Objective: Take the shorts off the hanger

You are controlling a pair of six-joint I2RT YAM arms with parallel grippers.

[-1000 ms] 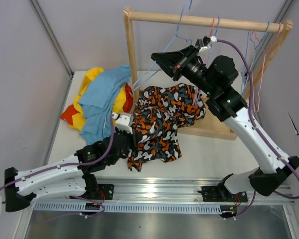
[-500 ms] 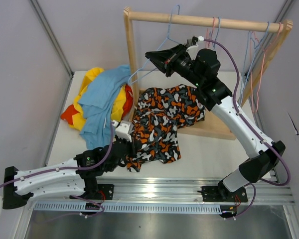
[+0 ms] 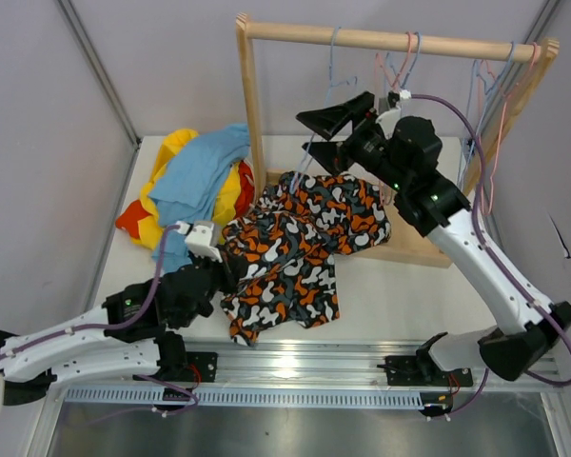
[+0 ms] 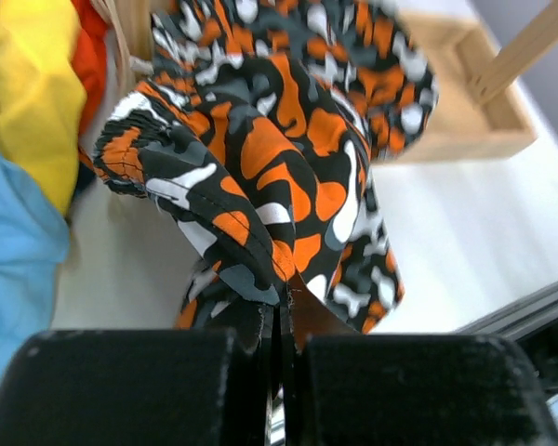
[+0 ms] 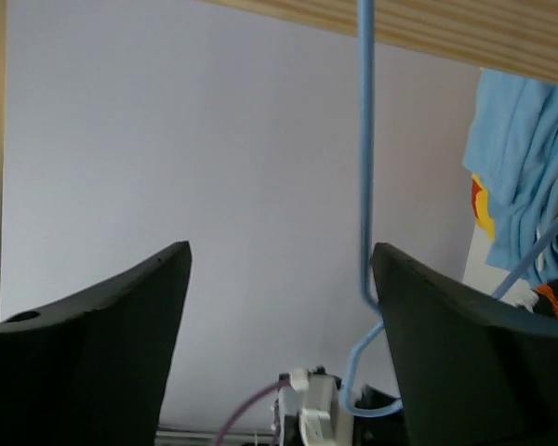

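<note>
The black-orange-white blotch shorts (image 3: 300, 243) are held up above the table at one edge, the rest hanging down. My left gripper (image 3: 225, 273) is shut on their near-left edge. In the left wrist view the printed fabric (image 4: 260, 158) runs straight into the shut left gripper (image 4: 281, 321). A bare light blue wire hanger (image 3: 332, 67) hangs from the wooden rail (image 3: 438, 42). My right gripper (image 3: 325, 116) stands open beside it. In the right wrist view the hanger wire (image 5: 364, 139) passes between the spread fingers, close to the right one, untouched by the right gripper (image 5: 281, 265).
A pile of light blue (image 3: 195, 186), yellow (image 3: 174, 143) and red-orange (image 3: 133, 224) shorts lies at the back left. Pink and blue empty hangers (image 3: 490, 90) hang at the rail's right end. The rack's wooden post (image 3: 252, 95) and base (image 3: 414, 243) stand behind the shorts.
The right gripper has opened and let go of the blue hanger, which now hangs free. The left gripper has drawn the blotch shorts toward the near left.
</note>
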